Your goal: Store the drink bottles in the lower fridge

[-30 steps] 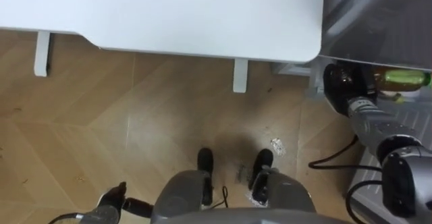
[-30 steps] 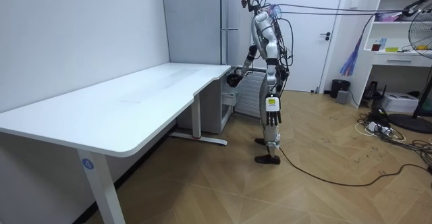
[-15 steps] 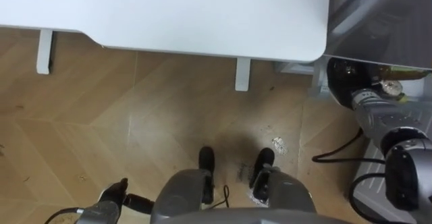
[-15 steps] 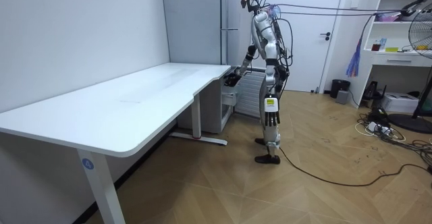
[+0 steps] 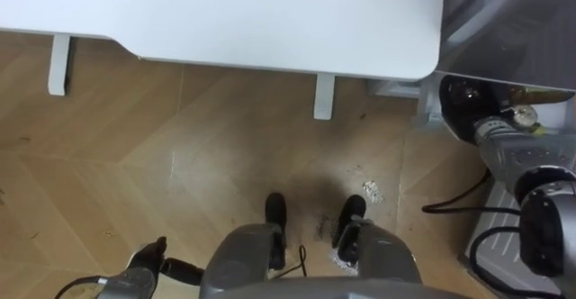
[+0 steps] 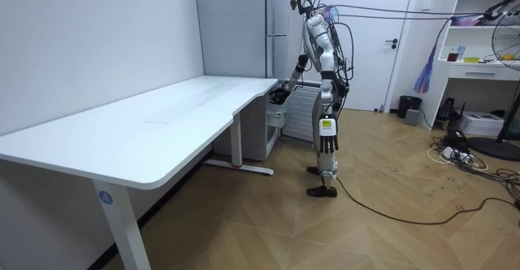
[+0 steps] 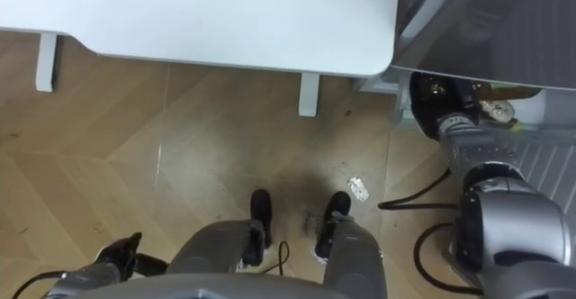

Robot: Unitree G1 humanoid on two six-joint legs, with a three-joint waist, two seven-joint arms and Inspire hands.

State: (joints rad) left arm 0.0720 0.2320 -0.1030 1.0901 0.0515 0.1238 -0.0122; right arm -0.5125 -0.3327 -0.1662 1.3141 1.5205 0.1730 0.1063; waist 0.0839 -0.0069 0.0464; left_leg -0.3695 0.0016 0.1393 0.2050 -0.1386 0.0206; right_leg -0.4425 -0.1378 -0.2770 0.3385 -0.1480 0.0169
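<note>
Down at the lower left the left hand (image 5: 151,261) hangs by the robot's hip, fingers loose and apart, holding nothing. Above it the white desk (image 5: 270,15) spans the top of the eye views, 2 of its legs (image 5: 324,97) standing on the wood floor (image 5: 180,164). A small white scrap (image 5: 371,192) lies on the floor just ahead of the robot's right foot.

Further right, past the desk's rounded corner, the right hand (image 5: 461,99) reaches into the open lower part of the grey fridge (image 5: 508,20). It grips a brown-green bottle. Just right of its wrist sits another drink (image 5: 522,114), seen from above: a round pale cap with a sliver of green beside it, the rest hidden. It is inside the lower fridge, close to the hand.

From the room view the robot stands upright at the desk's end, facing the fridge (image 6: 236,34), right arm lowered toward its lower part.
</note>
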